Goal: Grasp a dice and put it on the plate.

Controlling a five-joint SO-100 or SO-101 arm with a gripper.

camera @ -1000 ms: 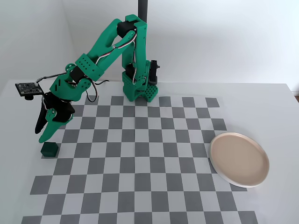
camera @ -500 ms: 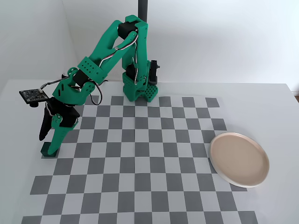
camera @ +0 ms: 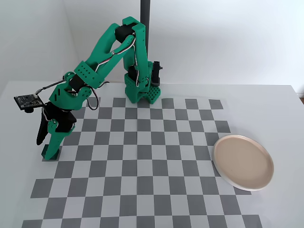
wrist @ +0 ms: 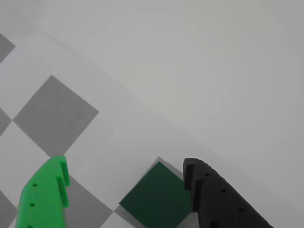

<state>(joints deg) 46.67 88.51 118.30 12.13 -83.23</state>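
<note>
The dice (wrist: 156, 199) is a small dark green cube on the checkered mat, at the bottom of the wrist view. My gripper (wrist: 126, 165) is open and low over it. The bright green finger (wrist: 45, 197) stands well to the dice's left, and the black finger (wrist: 213, 199) sits right against its right side. In the fixed view the gripper (camera: 45, 148) points down at the mat's left edge, and its green finger hides most of the dice (camera: 45, 153). The beige-pink plate (camera: 243, 162) lies far to the right, at the mat's right edge.
The grey-and-white checkered mat (camera: 142, 166) covers the white table. The arm's green base (camera: 142, 92) stands at the mat's far edge in front of a dark pole (camera: 144, 14). A small circuit board (camera: 24, 101) juts out left of the wrist.
The gripper has shifted slightly, staying low over the dice. The dice and plate have not moved.
</note>
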